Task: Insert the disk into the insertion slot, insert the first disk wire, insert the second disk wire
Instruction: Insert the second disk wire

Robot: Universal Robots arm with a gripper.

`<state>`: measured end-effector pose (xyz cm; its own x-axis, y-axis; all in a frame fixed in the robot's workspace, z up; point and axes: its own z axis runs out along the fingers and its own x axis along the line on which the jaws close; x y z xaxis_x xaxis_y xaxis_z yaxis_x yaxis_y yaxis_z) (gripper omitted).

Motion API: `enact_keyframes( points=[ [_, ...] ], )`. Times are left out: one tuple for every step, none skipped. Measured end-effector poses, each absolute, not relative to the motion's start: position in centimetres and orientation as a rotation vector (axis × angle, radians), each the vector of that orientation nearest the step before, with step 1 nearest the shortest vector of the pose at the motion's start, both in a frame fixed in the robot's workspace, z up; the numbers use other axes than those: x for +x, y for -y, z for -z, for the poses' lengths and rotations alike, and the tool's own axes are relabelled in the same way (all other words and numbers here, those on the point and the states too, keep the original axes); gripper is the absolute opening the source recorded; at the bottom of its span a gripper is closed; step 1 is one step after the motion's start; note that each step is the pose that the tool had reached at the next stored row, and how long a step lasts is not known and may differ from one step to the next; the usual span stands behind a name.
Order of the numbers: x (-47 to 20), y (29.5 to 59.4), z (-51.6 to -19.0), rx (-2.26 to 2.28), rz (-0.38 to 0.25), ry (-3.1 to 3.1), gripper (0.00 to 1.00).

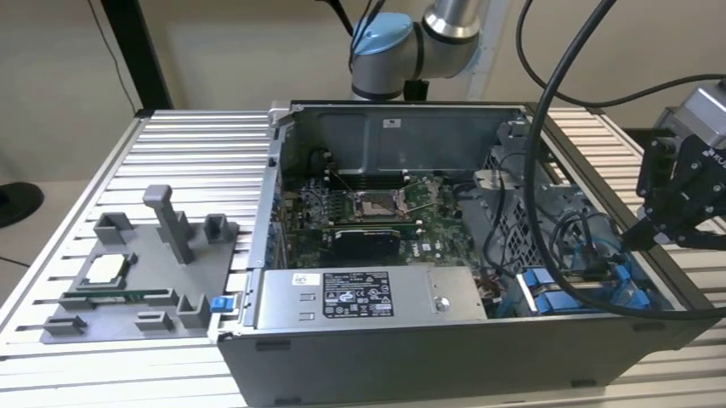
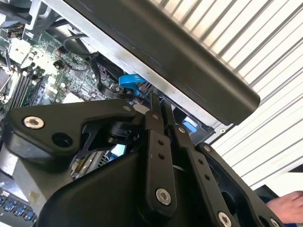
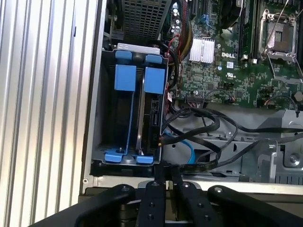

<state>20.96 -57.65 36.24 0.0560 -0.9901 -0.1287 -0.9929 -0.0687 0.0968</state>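
The insertion slot (image 3: 124, 118) is a bay with bright blue rails in the case corner, seen at the exterior view's right (image 1: 564, 297). The disk (image 3: 152, 113) stands on edge in its blue carrier inside this bay, beside another blue carrier. A blue wire (image 3: 188, 152) and black wires (image 3: 208, 124) loop next to the bay; I cannot tell whether they reach the disk. My gripper (image 3: 165, 171) hovers above the case wall next to the bay, fingers (image 2: 152, 118) pressed together with nothing between them. In the exterior view the gripper (image 1: 638, 240) hangs over the case's right wall.
The open computer case (image 1: 454, 348) lies on a slatted metal table (image 1: 193, 161). Inside are a green motherboard (image 1: 375, 212) and a grey labelled power-supply box (image 1: 352, 297). A grey fixture (image 1: 125, 280) stands at the exterior view's left. A person's hand (image 2: 288, 206) shows by the table.
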Motion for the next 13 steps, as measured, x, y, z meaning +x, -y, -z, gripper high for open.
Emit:
enact_keyframes(
  points=[
    [20.96,57.65,-36.24,-2.27,-0.251,-2.132,0.0],
    [20.96,57.65,-36.23,-2.27,-0.251,-2.132,0.0],
    [20.96,57.65,-36.23,-2.27,-0.251,-2.132,0.0],
    [20.96,57.65,-36.23,-2.27,-0.251,-2.132,0.0],
    [20.96,57.65,-36.22,-2.27,-0.251,-2.132,0.0],
    [20.96,57.65,-36.22,-2.27,-0.251,-2.132,0.0],
    [20.96,57.65,-36.22,-2.27,-0.251,-2.132,0.0],
    [20.96,57.65,-36.21,-2.27,-0.251,-2.132,0.0],
    [20.96,57.65,-36.21,-2.27,-0.251,-2.132,0.0],
    [20.96,57.65,-36.21,-2.27,-0.251,-2.132,0.0],
    [20.96,57.65,-36.21,-2.27,-0.251,-2.132,0.0],
    [20.96,57.65,-36.21,-2.27,-0.251,-2.132,0.0],
    [20.96,57.65,-36.3,-2.27,-0.251,-2.132,0.0]
  ],
)
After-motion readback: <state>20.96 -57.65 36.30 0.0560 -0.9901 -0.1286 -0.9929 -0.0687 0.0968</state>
